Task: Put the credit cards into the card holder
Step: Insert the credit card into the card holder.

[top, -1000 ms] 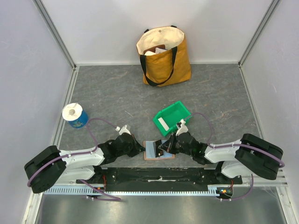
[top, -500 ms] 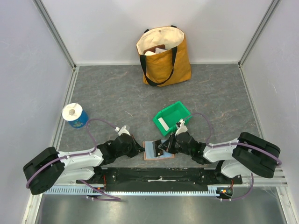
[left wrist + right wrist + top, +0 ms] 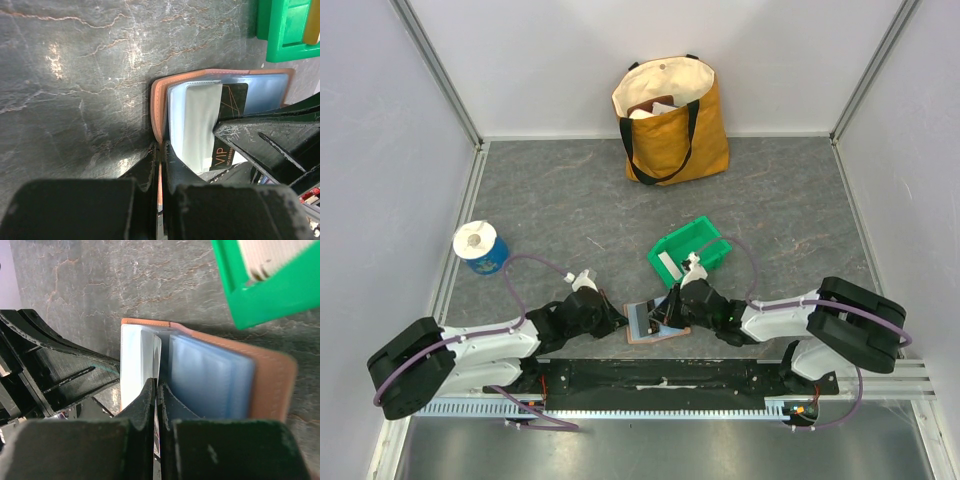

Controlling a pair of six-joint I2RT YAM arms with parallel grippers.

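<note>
Sleeves (image 3: pixel 200 120) of clear plastic lie open in the terracotta-brown folding card holder (image 3: pixel 642 322), flat on the grey counter (image 3: pixel 540 200) between the left gripper (image 3: pixel 620 322) and right gripper (image 3: pixel 666 320). The left gripper pinches its leather edge. The right gripper is pressed together over a black VIP credit card (image 3: pixel 232 100) partly tucked into a sleeve. Just beyond the right gripper, a green plastic bin (image 3: pixel 700 238) holds a white card (image 3: pixel 670 266).

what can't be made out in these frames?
- What the right gripper pinches: right wrist view, its own shut fingers cover the contact.
- How deep the black card sits in the card holder: left wrist view, the right gripper lies across its middle.
- White card in the green bin: right wrist view, blurred and cut by the top edge.
- Tote bag contents: top view, mostly hidden by its rim.
</note>
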